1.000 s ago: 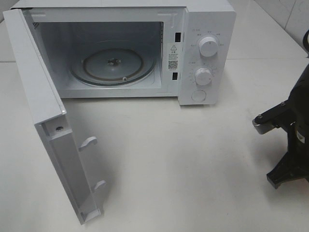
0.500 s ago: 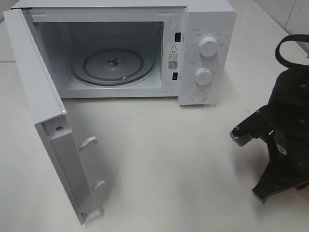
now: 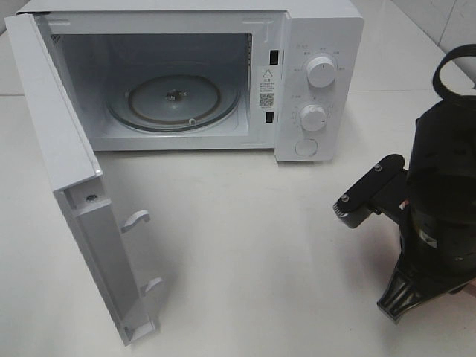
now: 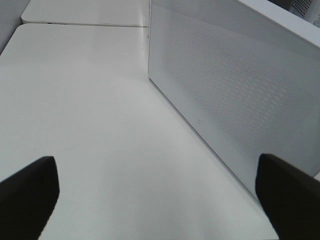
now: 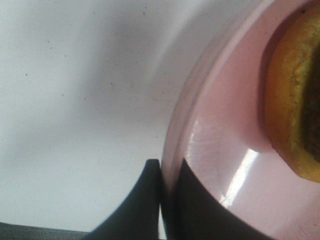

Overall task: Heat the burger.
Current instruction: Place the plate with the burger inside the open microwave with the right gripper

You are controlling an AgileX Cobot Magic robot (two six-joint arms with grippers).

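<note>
The right gripper (image 5: pixel 167 167) is pinched tight on the rim of the round pink plate (image 5: pixel 220 150), 1 finger on each side. The golden-brown burger (image 5: pixel 292 100) sits on that plate, only partly in view. The left gripper (image 4: pixel 157 180) gapes wide, holding nothing, beside the perforated white microwave door (image 4: pixel 225 90).

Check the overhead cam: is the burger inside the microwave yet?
No, the glass turntable inside the open microwave has nothing on it.
</note>
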